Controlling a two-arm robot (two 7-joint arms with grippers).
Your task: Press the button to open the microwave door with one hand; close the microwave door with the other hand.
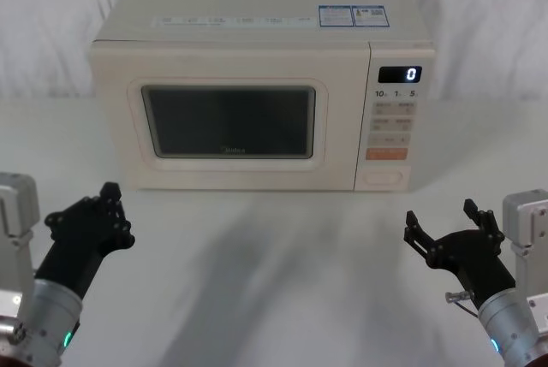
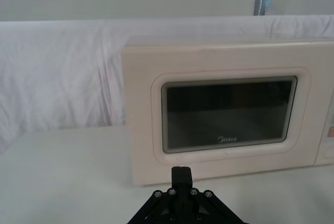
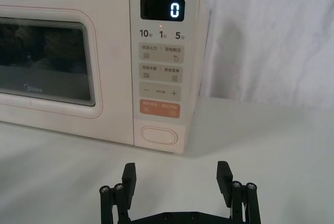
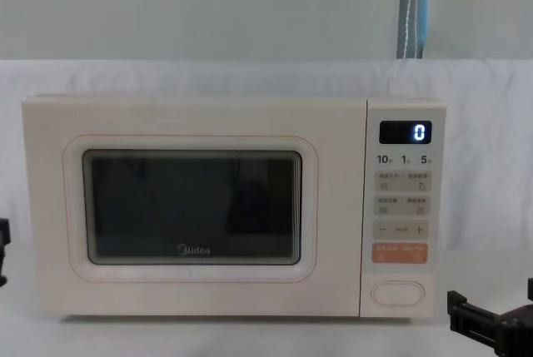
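Head view: microwave door (image 1: pixel 231 119) shut, right gripper (image 1: pixel 445 226) spread wide, short of the button (image 1: pixel 384 179). Left gripper (image 1: pixel 110 200) seems pinched together, its tips partly hidden.

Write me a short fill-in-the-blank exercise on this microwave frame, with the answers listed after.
1. The microwave door is ____.
2. The black display on the microwave reads ____.
3. The oval button sits directly below the ____ rectangular key.
4. The fingers of the right gripper are spread ____, while the left gripper, low on the table's left side, is shut.

Answers: closed; 0; orange; open
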